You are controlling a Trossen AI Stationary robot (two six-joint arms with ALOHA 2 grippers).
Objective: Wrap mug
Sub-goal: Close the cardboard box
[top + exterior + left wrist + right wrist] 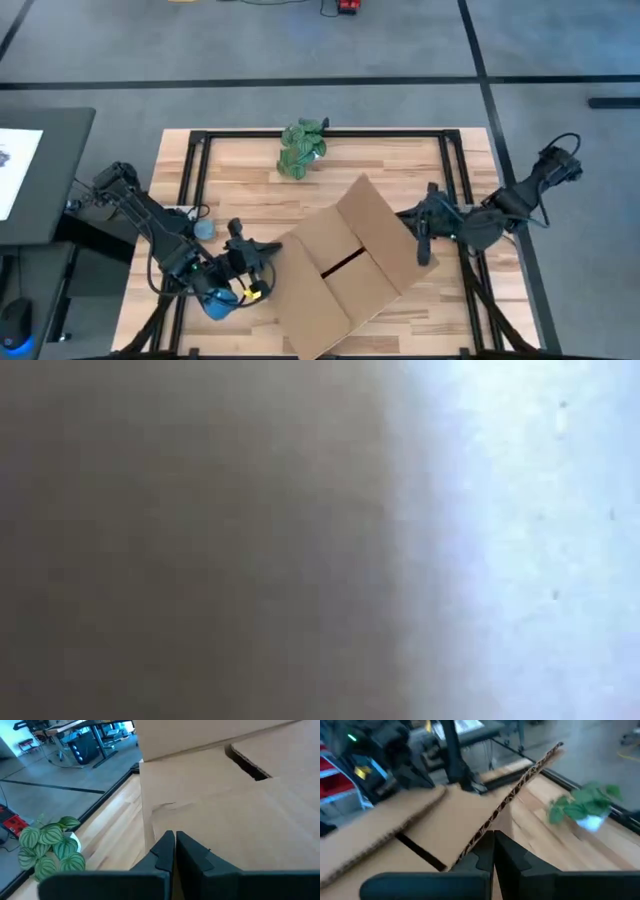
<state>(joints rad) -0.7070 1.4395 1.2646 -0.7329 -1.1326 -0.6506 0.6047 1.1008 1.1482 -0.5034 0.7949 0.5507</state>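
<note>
Both grippers, left (262, 252) and right (421, 240), pinch opposite edges of the cardboard box (345, 265) on the desk (240, 180); uneven pulling could tear it.

- A light wooden tabletop (250, 190) with a black frame stands on a grey floor (200, 40) crossed by dark lines
- a dark desk (45, 170) sits at its left side; a small red object (347, 6) lies on the floor beyond
- more desks (90, 735) show in the room behind
</note>
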